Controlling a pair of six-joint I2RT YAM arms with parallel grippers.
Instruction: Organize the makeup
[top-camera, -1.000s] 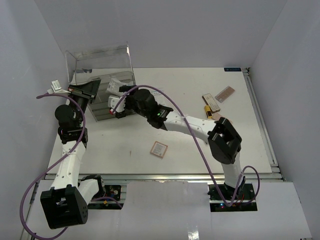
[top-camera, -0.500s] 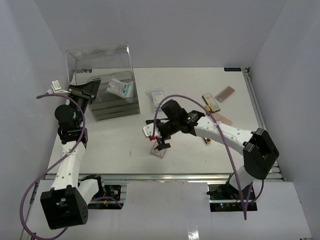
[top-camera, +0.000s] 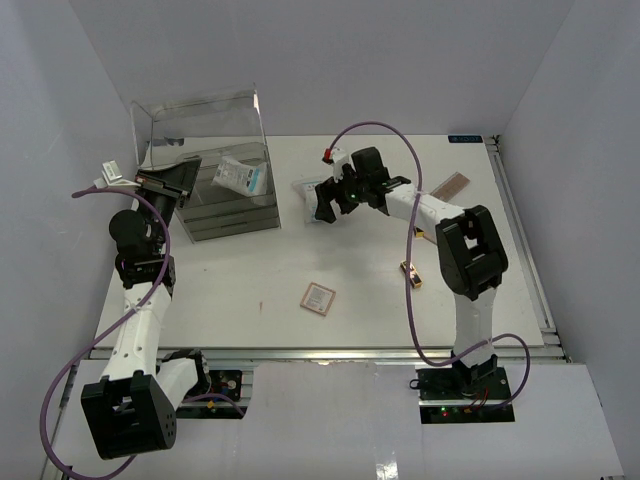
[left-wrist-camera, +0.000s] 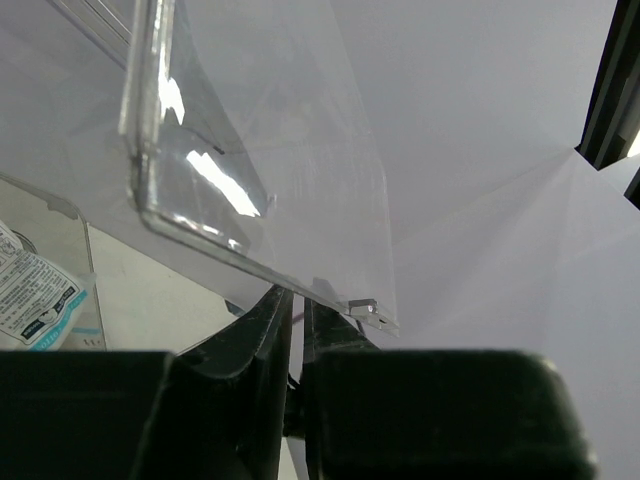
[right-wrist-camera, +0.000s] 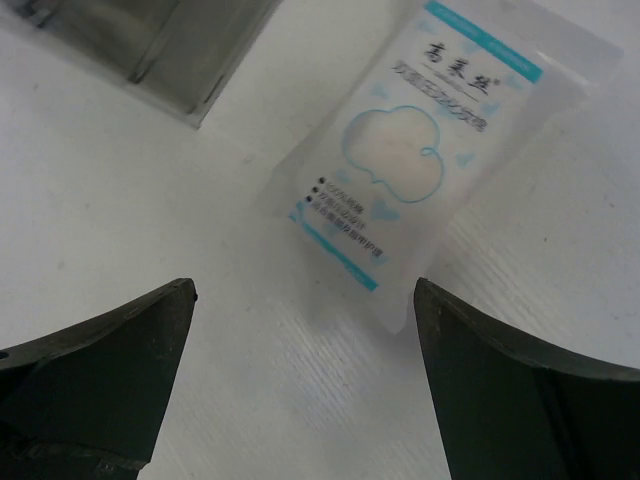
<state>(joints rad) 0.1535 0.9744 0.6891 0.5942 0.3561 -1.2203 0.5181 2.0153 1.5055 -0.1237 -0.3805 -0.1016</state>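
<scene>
over the packet now, spread right claw, off the palette

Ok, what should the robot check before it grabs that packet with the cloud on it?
1. The right gripper is open: ok.
2. The packet lies flat with nothing on it: ok.
3. The packet is centred under that gripper: not ok, it sits off to one side.
4. The left gripper is pinching the clear lid: ok.
5. There is free room inside the box: cannot tell.

A robot lab cell: plain white walls enclose a rail-edged white table.
</scene>
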